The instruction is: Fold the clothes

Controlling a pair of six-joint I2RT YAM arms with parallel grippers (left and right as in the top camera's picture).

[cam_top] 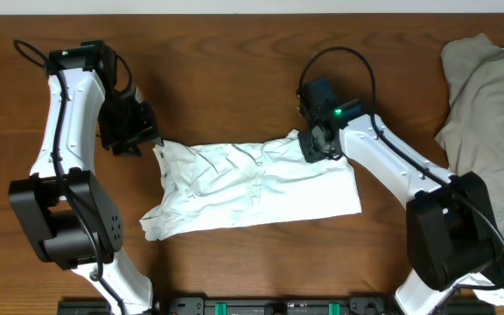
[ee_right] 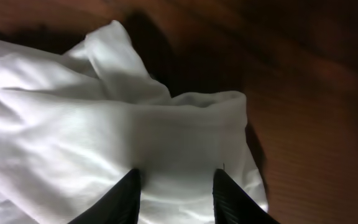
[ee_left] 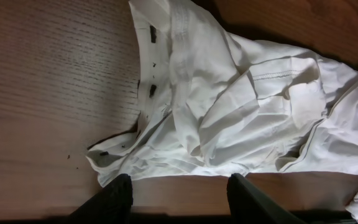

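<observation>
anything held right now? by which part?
Nothing held. Left end effector hangs open off the white cotton T-shirt's left edge; right end effector stands open over its top edge, fabric flat between the fingers, unpinched.

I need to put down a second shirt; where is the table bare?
The table is bare beyond the T-shirt, between the left gripper and right gripper, and in a strip on its near side. Crowded: the right edge, under the beige garment, and the middle, where both grippers stand at the shirt.
</observation>
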